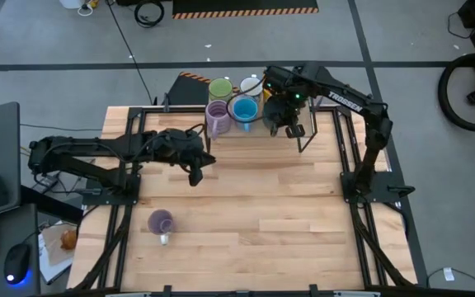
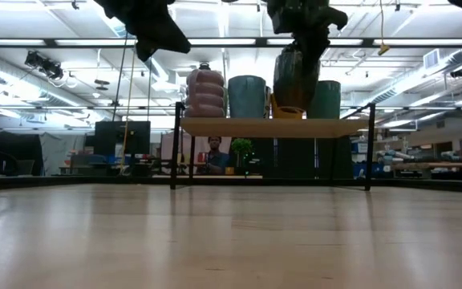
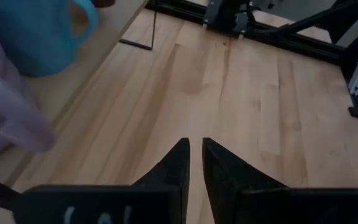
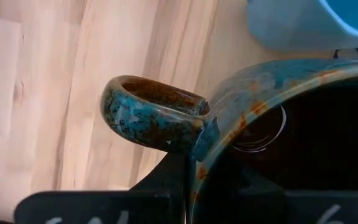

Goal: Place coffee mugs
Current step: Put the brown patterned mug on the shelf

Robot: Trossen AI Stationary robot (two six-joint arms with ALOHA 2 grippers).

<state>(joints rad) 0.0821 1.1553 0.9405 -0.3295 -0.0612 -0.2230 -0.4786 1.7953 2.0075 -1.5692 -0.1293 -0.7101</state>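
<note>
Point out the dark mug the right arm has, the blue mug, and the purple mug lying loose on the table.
dark mug [image 4: 154, 112], right wrist view, on its handle loop.
blue mug [image 1: 244, 109], high view, on its inside.
loose purple mug [image 1: 161, 221], high view, on its opening.

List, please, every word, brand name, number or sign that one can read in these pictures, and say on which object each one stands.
"TROSSEN": white letters on the right arm, high view, partly legible.
White marks on the left claw's base, left wrist view: cut off, unreadable.
White marks at the bottom edge of the right wrist view: cut off, unreadable.
The mugs show no text.
</note>
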